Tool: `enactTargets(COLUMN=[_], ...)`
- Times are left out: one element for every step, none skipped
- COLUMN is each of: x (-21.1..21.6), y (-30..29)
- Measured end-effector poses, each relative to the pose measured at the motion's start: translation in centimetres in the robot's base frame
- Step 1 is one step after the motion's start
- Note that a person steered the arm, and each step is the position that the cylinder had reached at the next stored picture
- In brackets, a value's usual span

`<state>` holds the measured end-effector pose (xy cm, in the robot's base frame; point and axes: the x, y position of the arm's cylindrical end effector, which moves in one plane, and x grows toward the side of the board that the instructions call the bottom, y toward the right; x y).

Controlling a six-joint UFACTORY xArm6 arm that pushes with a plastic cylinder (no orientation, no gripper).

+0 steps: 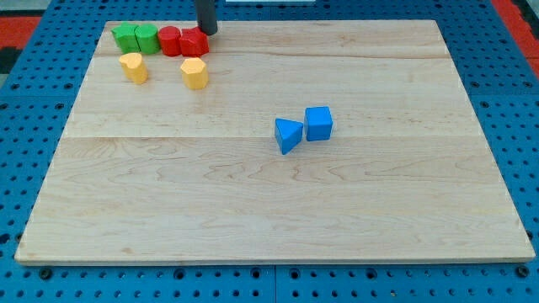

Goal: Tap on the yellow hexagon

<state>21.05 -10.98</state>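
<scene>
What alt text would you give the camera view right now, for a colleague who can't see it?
My tip sits at the wooden board's top-left, just above the right red block and up-right of the yellow hexagon. Two green blocks, another red block and a second yellow block cluster there; a blue triangle and blue cube lie mid-board.

The view's top edge cuts off the rod (206,13) above my tip (206,32)

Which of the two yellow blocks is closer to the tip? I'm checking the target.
The yellow block on the view's right, below the red block; the other yellow one lies farther left of my tip.
</scene>
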Motion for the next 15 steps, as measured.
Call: enactTargets(x=[-0.1,-0.9,2.5,5.4,6.1,6.0,6.0,6.0,6.0,6.0,6.0,6.0,6.7,6.9,7.3], y=[0.1,6.1,6.3,4.1,5.2,6.3,5.9,5.2,5.0,4.9,4.8,4.8,4.8,4.4,3.3])
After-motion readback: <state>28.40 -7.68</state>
